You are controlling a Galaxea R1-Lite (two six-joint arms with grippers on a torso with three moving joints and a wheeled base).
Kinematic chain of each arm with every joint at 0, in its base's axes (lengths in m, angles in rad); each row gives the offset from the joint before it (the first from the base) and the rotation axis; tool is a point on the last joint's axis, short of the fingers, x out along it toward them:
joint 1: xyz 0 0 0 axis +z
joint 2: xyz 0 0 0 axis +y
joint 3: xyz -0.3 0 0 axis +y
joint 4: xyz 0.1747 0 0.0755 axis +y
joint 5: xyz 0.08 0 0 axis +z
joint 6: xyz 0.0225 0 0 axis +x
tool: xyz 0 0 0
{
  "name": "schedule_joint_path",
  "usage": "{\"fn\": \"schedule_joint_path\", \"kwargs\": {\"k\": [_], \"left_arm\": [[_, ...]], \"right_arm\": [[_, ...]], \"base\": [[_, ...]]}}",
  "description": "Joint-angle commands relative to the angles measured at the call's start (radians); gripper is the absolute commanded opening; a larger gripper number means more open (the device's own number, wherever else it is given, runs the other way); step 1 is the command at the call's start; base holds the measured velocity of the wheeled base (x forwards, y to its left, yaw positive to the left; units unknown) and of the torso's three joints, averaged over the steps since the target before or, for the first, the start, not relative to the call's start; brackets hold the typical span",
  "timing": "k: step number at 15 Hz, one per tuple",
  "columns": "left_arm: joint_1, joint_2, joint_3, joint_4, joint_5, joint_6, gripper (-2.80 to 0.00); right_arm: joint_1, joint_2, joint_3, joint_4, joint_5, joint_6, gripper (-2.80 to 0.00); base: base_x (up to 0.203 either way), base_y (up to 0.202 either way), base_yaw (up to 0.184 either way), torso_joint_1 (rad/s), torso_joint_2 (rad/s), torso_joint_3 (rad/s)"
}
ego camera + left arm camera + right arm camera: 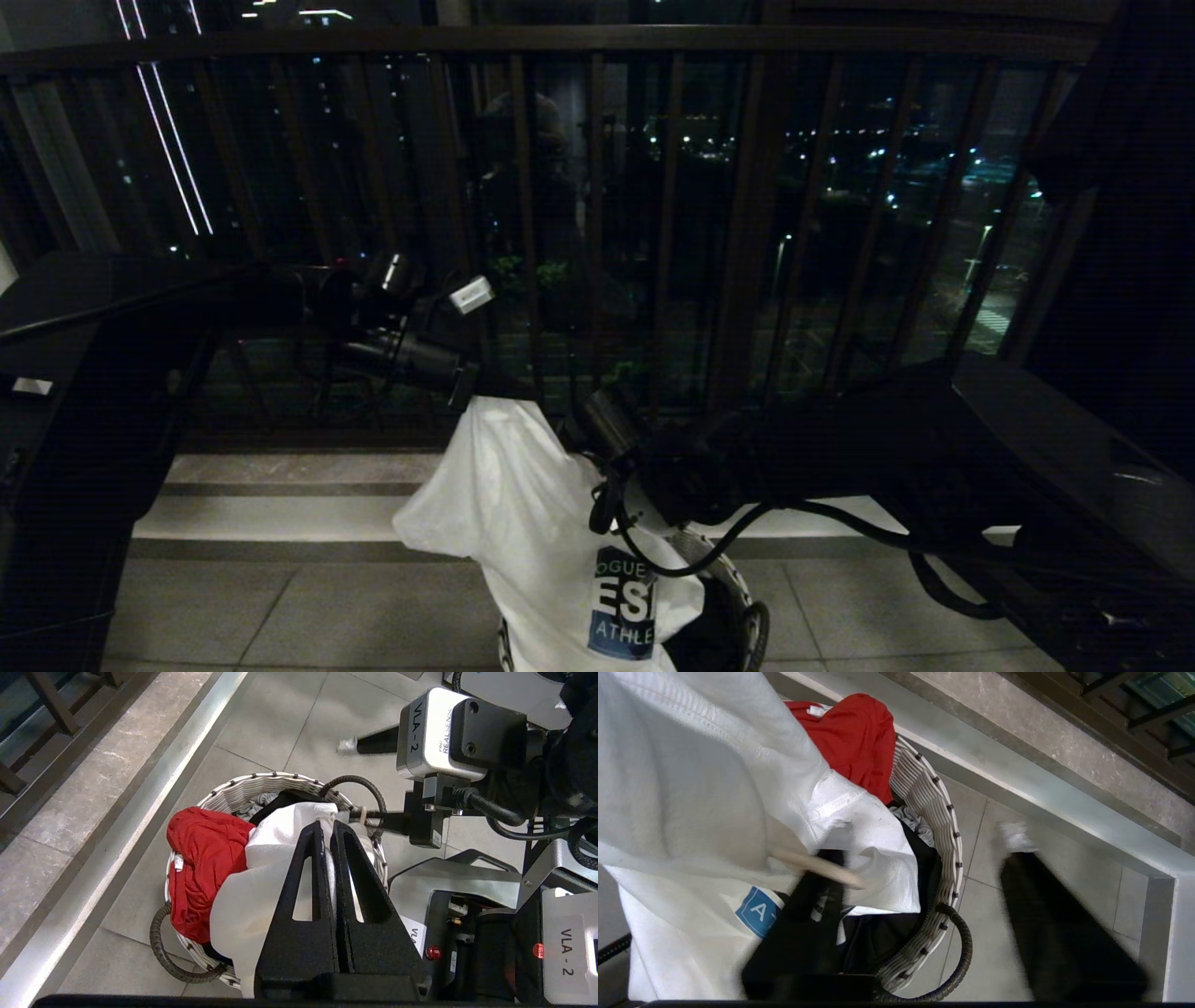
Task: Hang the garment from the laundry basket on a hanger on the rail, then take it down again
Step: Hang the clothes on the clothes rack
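tiled balcony floor (pixel 289 714) at night: left gripper (pixel 329 833), jaws clenched on the t-shirt (pixel 532 523), lifts it above the basket (pixel 934 812); right gripper (pixel 920 868) jaws parted beside it.

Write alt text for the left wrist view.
The left pincer, shut, pinches the white T-shirt lifted over a pale woven laundry basket on grey floor tiles. A red garment lies in the basket; the right arm's camera is alongside.
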Motion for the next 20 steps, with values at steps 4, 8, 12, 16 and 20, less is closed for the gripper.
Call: {"fn": "schedule_joint_path", "kwargs": {"k": [4, 8, 12, 16, 20], "left_arm": [[0.0, -0.003, -0.001, 0.003, -0.005, 0.001, -2.8], [-0.002, -0.029, -0.005, 0.003, -0.007, -0.03, -2.8], [0.012, -0.05, -0.008, 0.003, -0.005, -0.03, -2.8], [0.028, -0.066, -0.003, 0.004, -0.004, -0.026, -2.8], [0.028, -0.062, 0.001, 0.004, -0.001, -0.015, -2.8]], "right_arm": [[0.0, 0.0, 0.0, 0.001, -0.004, 0.0, -2.8], [-0.012, -0.019, -0.004, -0.011, -0.005, 0.0, -2.8], [-0.041, -0.076, -0.003, -0.008, -0.005, -0.006, -2.8], [-0.073, -0.106, -0.001, -0.009, -0.005, -0.027, -2.8], [-0.089, -0.184, 0.016, -0.003, -0.005, -0.031, -2.8]], "base": [[0.0, 0.0, 0.0, 0.0, 0.0, 0.0], [0.0, 0.0, 0.0, 0.0, 0.0, 0.0], [0.0, 0.0, 0.0, 0.0, 0.0, 0.0], [0.0, 0.0, 0.0, 0.0, 0.0, 0.0], [0.0, 0.0, 0.0, 0.0, 0.0, 0.0]]}}
